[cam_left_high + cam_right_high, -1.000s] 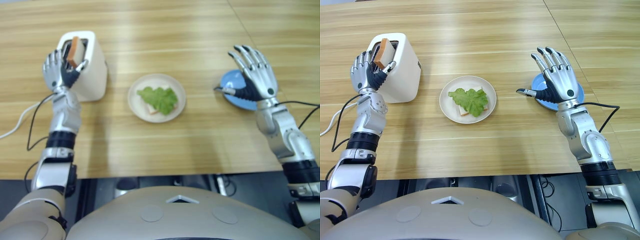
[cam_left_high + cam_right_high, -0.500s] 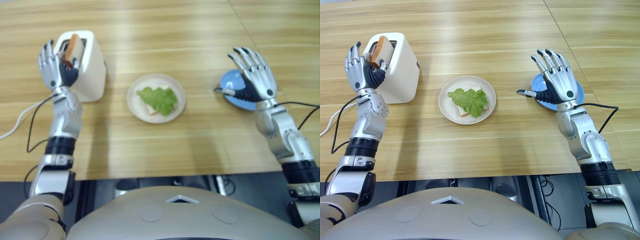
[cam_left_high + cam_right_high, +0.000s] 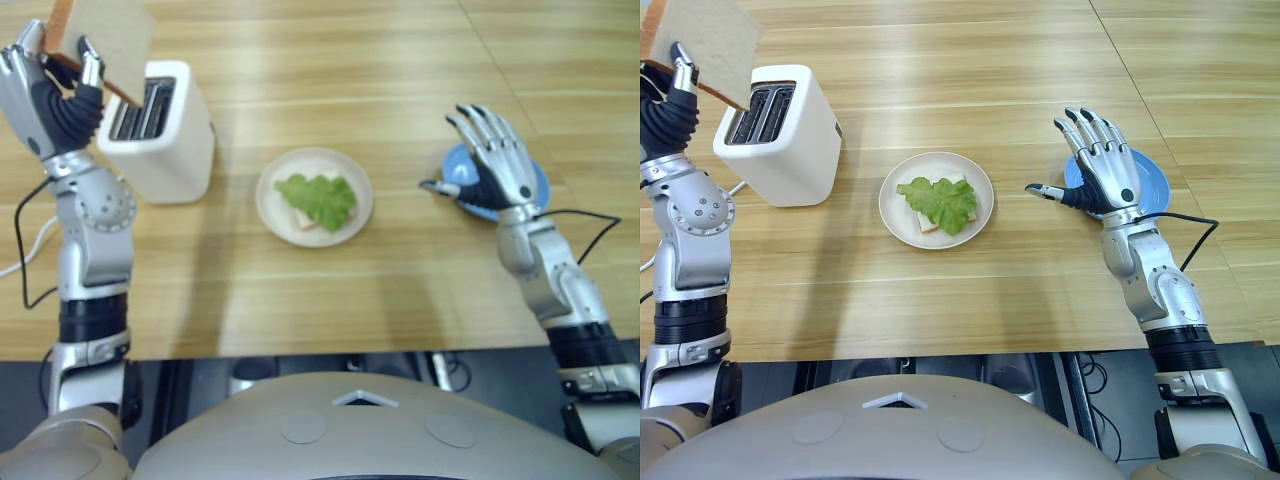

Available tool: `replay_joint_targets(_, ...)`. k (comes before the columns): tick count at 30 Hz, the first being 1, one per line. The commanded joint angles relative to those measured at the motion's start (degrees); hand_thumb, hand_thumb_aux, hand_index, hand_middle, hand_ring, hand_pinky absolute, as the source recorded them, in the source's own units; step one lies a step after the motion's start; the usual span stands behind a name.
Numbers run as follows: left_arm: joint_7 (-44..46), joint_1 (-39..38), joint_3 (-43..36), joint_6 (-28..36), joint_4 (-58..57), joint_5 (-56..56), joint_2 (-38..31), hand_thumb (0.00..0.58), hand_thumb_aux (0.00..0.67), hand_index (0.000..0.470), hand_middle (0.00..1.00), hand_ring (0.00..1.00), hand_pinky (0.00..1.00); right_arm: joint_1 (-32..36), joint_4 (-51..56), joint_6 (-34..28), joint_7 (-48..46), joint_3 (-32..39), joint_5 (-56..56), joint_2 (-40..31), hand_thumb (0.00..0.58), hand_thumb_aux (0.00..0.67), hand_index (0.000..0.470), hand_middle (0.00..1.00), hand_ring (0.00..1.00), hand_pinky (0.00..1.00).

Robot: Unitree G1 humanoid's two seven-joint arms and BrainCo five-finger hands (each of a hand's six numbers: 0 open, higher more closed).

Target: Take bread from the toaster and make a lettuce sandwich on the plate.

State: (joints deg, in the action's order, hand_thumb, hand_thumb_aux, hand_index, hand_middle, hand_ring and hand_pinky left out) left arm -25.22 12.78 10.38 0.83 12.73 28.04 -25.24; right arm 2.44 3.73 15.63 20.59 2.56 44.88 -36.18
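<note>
Wooden table [image 3: 940, 60]; blue dish [image 3: 1154, 182], possibly saucer, at right; white cord [image 3: 20, 262] at left edge.

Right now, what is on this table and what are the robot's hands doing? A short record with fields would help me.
Left robot hand: raised, gripping a brown-crusted bread slice
White boxy toaster: left side of the light wooden table, slots look empty
Round cream plate: table centre, holding a lower bread slice topped by a green lettuce leaf
Right robot hand: open, fingers spread, over a round blue dish
Sandwich: top slice not yet on
</note>
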Motion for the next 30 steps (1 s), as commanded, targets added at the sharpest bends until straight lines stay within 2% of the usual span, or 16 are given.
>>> replay_joint_targets(1,13.9,2.5,-3.1,-0.5,-1.7,-15.3,4.2,0.58,0.67,0.46,1.0,1.0,1.0,1.3,1.8,0.8,0.0,-2.6,-4.7,0.7,0.0,0.0,0.0,0.0,0.0,0.0)
replay_joint_targets(3,22.0,4.0,-4.9,0.3,-5.6,-24.1,8.0,0.58,0.67,0.46,1.0,1.0,1.0,1.5,2.6,1.4,-0.4,-3.9,-7.6,0.9,0.0,0.0,0.0,0.0,0.0,0.0)
replay_joint_targets(6,30.6,5.3,-7.8,3.0,-11.9,-29.3,11.1,0.58,0.67,0.46,1.0,1.0,1.0,2.0,4.6,2.3,-1.6,-5.1,-11.0,0.9,0.0,0.0,0.0,0.0,0.0,0.0)
replay_joint_targets(16,43.8,9.3,-16.4,5.9,-27.6,-28.9,12.2,0.58,0.67,0.46,1.0,1.0,1.0,3.0,10.4,4.3,-3.2,-8.0,-17.4,0.8,0.0,0.0,0.0,0.0,0.0,0.0)
replay_joint_targets(23,46.3,14.4,-16.2,0.5,-41.6,-28.1,12.0,0.58,0.67,0.46,1.0,1.0,1.0,4.2,11.9,4.9,-3.9,-5.8,-16.7,2.3,0.0,0.0,0.0,0.0,0.0,0.0)
replay_joint_targets(30,46.6,17.7,-16.1,-2.5,-48.1,-26.6,11.2,0.58,0.67,0.46,1.0,1.0,1.0,5.2,13.3,5.1,-2.6,-5.8,-15.0,1.9,0.0,0.0,0.0,0.0,0.0,0.0)
